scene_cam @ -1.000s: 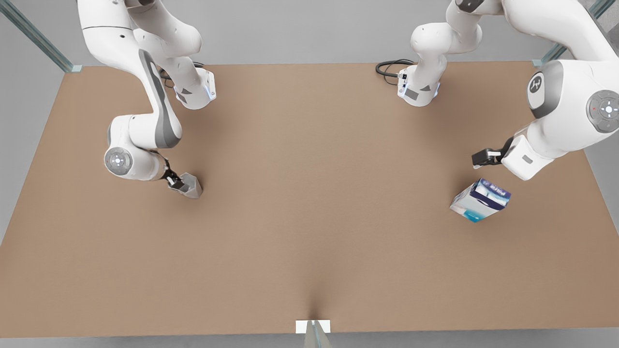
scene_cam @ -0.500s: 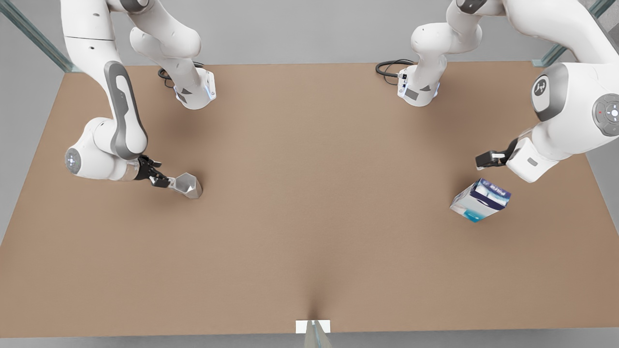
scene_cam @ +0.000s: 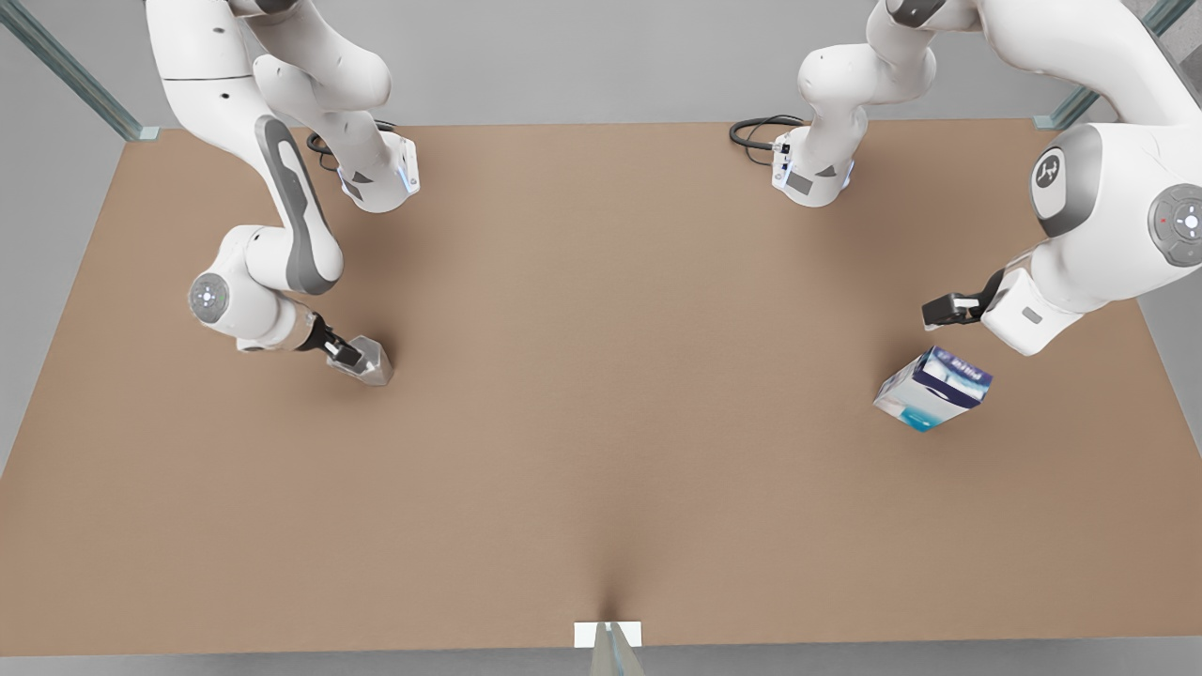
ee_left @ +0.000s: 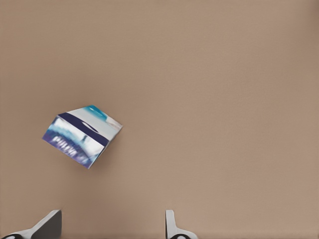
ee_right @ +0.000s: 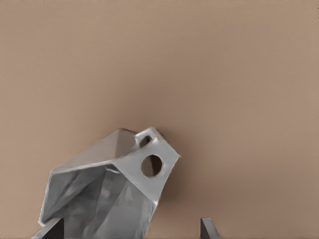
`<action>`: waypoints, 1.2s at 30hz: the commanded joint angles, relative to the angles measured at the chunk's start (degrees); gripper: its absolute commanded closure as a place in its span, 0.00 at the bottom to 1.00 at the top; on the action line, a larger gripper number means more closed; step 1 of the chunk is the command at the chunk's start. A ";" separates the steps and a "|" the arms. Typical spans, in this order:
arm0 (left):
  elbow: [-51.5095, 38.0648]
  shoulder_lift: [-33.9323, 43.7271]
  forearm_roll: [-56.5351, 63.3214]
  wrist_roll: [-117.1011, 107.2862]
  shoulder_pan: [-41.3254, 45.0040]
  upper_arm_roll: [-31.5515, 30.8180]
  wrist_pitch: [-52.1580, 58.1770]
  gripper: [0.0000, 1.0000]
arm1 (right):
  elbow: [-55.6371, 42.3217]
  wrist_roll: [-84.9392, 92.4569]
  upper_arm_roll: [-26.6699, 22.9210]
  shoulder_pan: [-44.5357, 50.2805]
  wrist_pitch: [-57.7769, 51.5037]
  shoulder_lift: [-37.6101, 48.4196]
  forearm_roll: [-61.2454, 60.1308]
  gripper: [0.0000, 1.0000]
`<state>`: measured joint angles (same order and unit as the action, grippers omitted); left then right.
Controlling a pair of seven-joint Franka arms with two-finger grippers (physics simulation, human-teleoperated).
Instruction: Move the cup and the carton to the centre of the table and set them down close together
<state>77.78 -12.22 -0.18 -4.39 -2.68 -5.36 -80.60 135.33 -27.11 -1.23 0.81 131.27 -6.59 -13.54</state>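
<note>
The silver faceted cup (scene_cam: 372, 362) (ee_right: 107, 191) lies tipped on the table (scene_cam: 601, 376) at the front view's left. My right gripper (scene_cam: 346, 355) (ee_right: 130, 230) reaches it low from the left, open, with the fingers apart on either side of the cup's rim end. The carton (scene_cam: 932, 388) (ee_left: 82, 135), white and teal with a navy face, rests at the front view's right. Just behind it hovers my left gripper (scene_cam: 943, 310) (ee_left: 110, 226), open and holding nothing, apart from the carton.
Both arm bases (scene_cam: 380, 178) (scene_cam: 812, 174) stand at the table's far edge, with a black cable (scene_cam: 756, 131) beside the right one. A white marker (scene_cam: 608, 635) sits at the near edge. Bare tabletop stretches between the cup and the carton.
The right arm's wrist swung out to the front view's left, then came back in toward the cup. The cup and carton have not moved. The left gripper has barely shifted.
</note>
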 commanded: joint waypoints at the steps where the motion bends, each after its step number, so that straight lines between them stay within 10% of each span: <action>1: 0.00 0.00 0.00 0.00 0.04 -0.09 0.00 0.00 | 0.11 0.04 0.00 0.07 0.04 0.00 0.00 0.00; 26: 0.44 0.00 0.00 0.00 -0.04 0.00 0.53 0.00 | 2.57 0.92 1.41 2.62 1.27 -4.30 -4.30 0.00; 30: 0.44 0.00 0.00 0.00 0.04 -0.09 0.88 0.00 | 0.90 0.48 2.55 3.85 1.71 -5.19 -4.92 0.71; 36: 0.44 0.09 0.00 -0.09 0.04 -0.18 1.58 0.00 | -2.17 1.01 3.43 3.85 -2.68 -4.92 -5.01 0.79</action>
<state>78.22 -12.13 -0.18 -4.48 -2.62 -5.54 -79.01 133.16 -26.10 2.20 4.74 128.59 -11.51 -18.54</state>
